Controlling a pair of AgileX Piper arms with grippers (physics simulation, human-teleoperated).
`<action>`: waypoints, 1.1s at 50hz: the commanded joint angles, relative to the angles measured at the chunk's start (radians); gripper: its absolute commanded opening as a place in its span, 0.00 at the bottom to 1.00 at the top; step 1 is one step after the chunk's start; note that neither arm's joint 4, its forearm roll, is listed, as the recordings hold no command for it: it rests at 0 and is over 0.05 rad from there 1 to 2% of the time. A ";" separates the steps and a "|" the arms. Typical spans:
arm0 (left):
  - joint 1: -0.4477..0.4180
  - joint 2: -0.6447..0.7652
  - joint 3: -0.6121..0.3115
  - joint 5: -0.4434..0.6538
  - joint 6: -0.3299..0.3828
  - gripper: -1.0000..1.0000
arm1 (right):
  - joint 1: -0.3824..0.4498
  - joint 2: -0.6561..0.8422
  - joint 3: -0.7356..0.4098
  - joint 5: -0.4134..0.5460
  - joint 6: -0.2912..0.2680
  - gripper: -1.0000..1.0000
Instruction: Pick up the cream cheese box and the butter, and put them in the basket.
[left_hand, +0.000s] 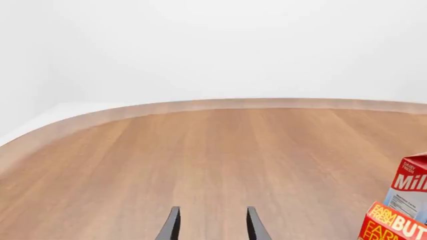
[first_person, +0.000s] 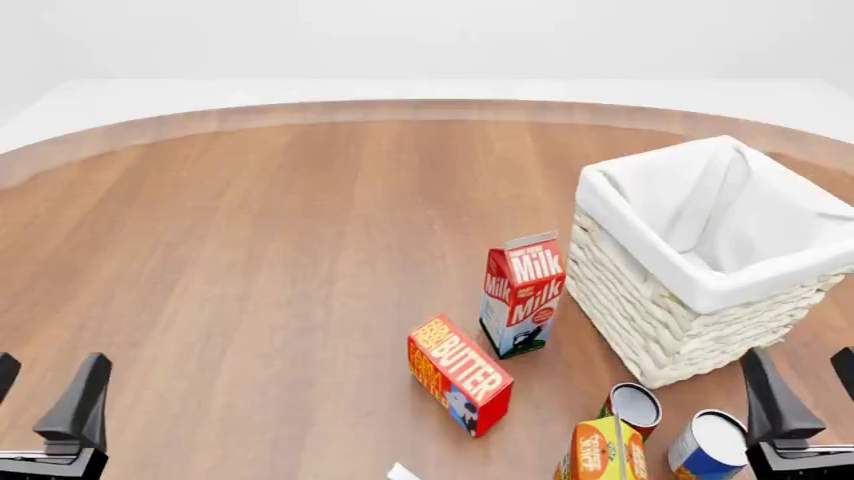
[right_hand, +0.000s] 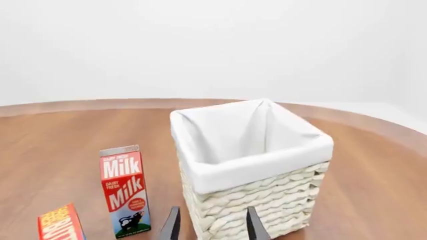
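Note:
The butter (first_person: 461, 373) is a small red and orange box lying on the wooden table, just left of the front of the milk carton (first_person: 523, 295). It also shows in the left wrist view as butter (left_hand: 393, 225) and in the right wrist view as butter (right_hand: 60, 223). The basket (first_person: 707, 255), white wicker with a cloth lining, stands at the right; it is in the middle of the right wrist view. My left gripper (first_person: 47, 388) hangs open at the near left, far from the butter. My right gripper (first_person: 807, 385) is open just in front of the basket. The cream cheese box is out of view.
Two tin cans (first_person: 634, 405) (first_person: 707, 445) and an orange carton (first_person: 601, 450) crowd the near edge between the butter and my right gripper. A small white corner (first_person: 400, 470) pokes in at the bottom edge; I cannot tell what it is. The table's curved far edge (first_person: 400, 108) runs across the back.

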 joint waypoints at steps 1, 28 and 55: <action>0.000 0.005 -0.003 -0.001 0.000 1.00 | 0.083 0.088 -0.053 -0.033 0.049 1.00; 0.000 0.005 -0.003 -0.001 0.000 1.00 | 0.418 0.417 -0.524 0.177 -0.071 1.00; 0.000 0.005 -0.003 -0.001 0.000 1.00 | 0.699 0.707 -0.903 0.334 -0.012 1.00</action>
